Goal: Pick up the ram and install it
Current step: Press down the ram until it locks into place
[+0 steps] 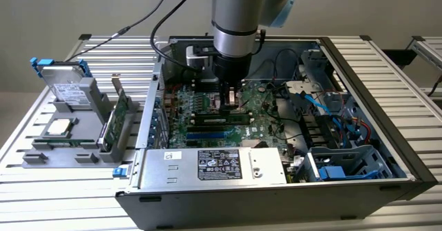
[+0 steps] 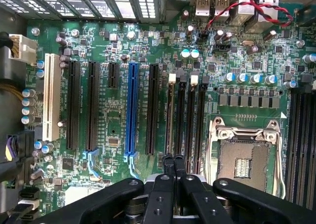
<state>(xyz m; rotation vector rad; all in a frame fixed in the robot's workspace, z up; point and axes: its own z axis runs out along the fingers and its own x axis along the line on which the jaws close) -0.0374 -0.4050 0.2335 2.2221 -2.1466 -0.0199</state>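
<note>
The ram, a long thin green stick with black chips, stands on edge in a black motherboard slot inside the open computer case. My gripper hangs straight down just above its far side, fingers pressed together with nothing between them. In the wrist view the shut gripper sits over the near end of the memory slots, where a thin tan strip runs along one slot. I cannot tell whether the fingertips touch the stick.
The empty processor socket lies beside the memory slots, and a blue slot and black card slots lie on the other side. The power supply fills the case front. A grey tray at the exterior view's left holds a hard drive, a silver processor and an expansion card.
</note>
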